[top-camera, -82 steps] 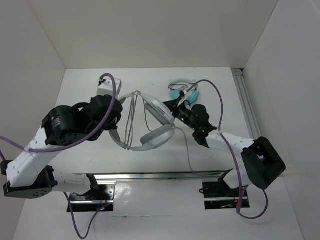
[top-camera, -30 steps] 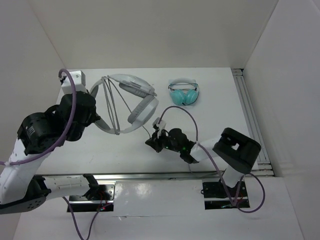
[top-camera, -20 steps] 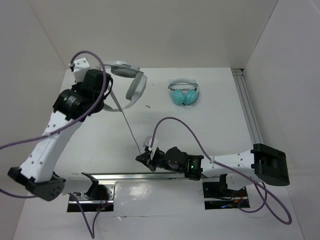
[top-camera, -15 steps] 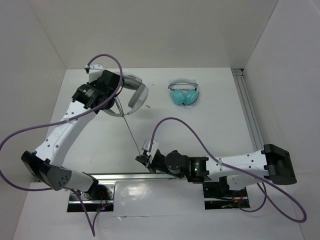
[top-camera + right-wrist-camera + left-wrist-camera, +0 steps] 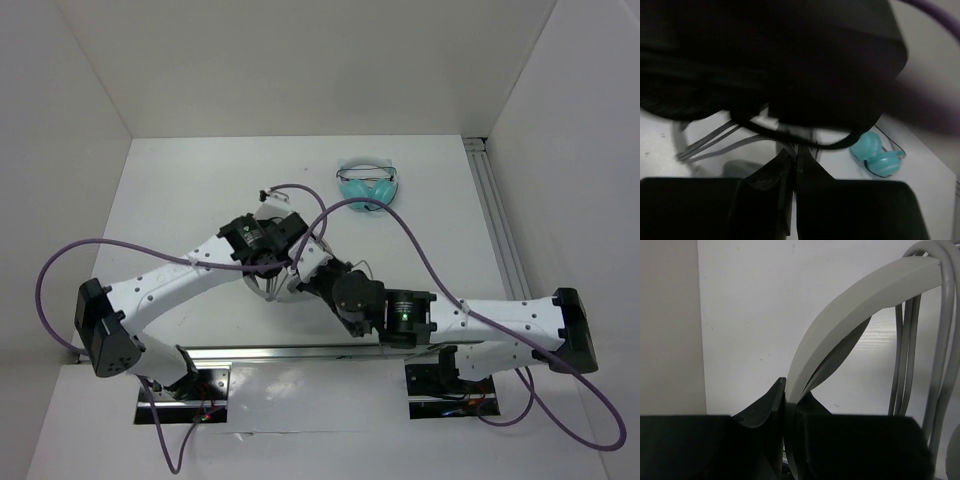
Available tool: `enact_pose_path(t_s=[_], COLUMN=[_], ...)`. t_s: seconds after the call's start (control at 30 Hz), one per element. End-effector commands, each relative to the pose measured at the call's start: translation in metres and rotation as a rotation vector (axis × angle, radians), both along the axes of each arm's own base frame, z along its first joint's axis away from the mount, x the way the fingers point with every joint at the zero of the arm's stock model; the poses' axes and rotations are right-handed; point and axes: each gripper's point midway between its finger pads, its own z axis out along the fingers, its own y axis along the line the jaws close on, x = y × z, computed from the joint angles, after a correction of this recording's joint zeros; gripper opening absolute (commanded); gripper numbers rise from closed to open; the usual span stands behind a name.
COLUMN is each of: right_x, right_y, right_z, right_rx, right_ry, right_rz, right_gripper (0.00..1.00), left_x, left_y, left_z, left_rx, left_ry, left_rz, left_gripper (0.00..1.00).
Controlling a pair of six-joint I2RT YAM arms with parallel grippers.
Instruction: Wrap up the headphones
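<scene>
Light-grey over-ear headphones [image 5: 840,325], thin pale cable [image 5: 905,365] looped around them, are mid-way across the white table [image 5: 180,200]. The left gripper [image 5: 791,391] pinches their wide headband [image 5: 880,285]. The right gripper [image 5: 794,154] has fingers pressed together; holding what, unclear.

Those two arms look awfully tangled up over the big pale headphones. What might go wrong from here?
1. The left gripper pinches only the thin edge of the wide light-grey headphone headband, so it might slip out.
2. The thin pale cable hangs around that headband in loose strands, which may slide off.
3. The right gripper works right up against the left arm, and the two could bump.
</scene>
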Motion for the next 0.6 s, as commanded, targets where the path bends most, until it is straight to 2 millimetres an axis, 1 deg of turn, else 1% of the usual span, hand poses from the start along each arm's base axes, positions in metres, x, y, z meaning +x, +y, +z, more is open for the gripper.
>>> enact_pose_path(t_s=[0.0, 0.07, 0.1, 0.17, 0.2, 0.23, 0.27, 0.3, 0.33, 0.37, 0.4, 0.43, 0.47, 0.5, 0.53, 0.57], right_x=[0.032, 0.043, 0.055, 0.066, 0.079, 0.086, 0.094, 0.101, 0.116, 0.124, 0.14, 0.144, 0.148, 0.152, 0.157, 0.159], right_y=[-0.047, -0.061, -0.074, -0.081, -0.085, -0.085, -0.086, -0.086, -0.086, -0.087, -0.092, -0.086, -0.087, -0.088, -0.083, -0.086], right_z=[0.062, 0.076, 0.081, 0.089, 0.089, 0.098, 0.1, 0.103, 0.104, 0.107, 0.103, 0.102, 0.115, 0.115, 0.11, 0.12], right_rx=[0.093, 0.163, 0.18, 0.234, 0.26, 0.287, 0.299, 0.328, 0.311, 0.314, 0.31, 0.287, 0.317, 0.308, 0.298, 0.313], right_ry=[-0.095, -0.113, -0.128, -0.13, -0.122, -0.12, -0.114, -0.105, -0.099, -0.096, -0.083, -0.072, -0.08, -0.076, -0.061, -0.074], right_rz=[-0.193, -0.246, -0.276, -0.284, -0.282, -0.275, -0.272, -0.27, -0.253, -0.255, -0.281, -0.242, -0.242, -0.242, -0.228, -0.223], right_gripper=[0.0, 0.0, 0.0, 0.0, 0.0, 0.0, 0.02, 0.02, 0.04, 0.05, 0.05, 0.05, 0.05, 0.07, 0.07, 0.08], left_x=[-0.02, -0.035, -0.04, -0.047, -0.052, -0.054, -0.058, -0.061, -0.065, -0.066, -0.069, -0.07, -0.073, -0.074, -0.074, -0.074], left_y=[-0.002, -0.01, -0.009, -0.02, -0.023, -0.031, -0.037, -0.039, -0.042, -0.043, -0.049, -0.05, -0.054, -0.056, -0.056, -0.056], left_z=[0.014, 0.012, 0.01, 0.014, 0.015, 0.015, 0.017, 0.017, 0.017, 0.017, 0.018, 0.017, 0.016, 0.018, 0.018, 0.018], left_rx=[-0.034, -0.079, -0.077, -0.122, -0.143, -0.17, -0.182, -0.192, -0.184, -0.172, -0.172, -0.179, -0.178, -0.19, -0.191, -0.191], left_ry=[-0.056, -0.035, -0.023, -0.026, -0.009, -0.015, -0.011, 0.009, 0.015, 0.019, 0.017, 0.027, 0.041, 0.042, 0.042, 0.042], left_rz=[-0.038, -0.094, -0.117, -0.181, -0.23, -0.264, -0.309, -0.331, -0.374, -0.393, -0.422, -0.428, -0.452, -0.456, -0.456, -0.456], left_gripper=[0.0, 0.0, 0.0, 0.0, 0.0, 0.0, 0.0, 0.0, 0.0, 0.0, 0.0, 0.0, 0.0, 0.0, 0.0, 0.0])
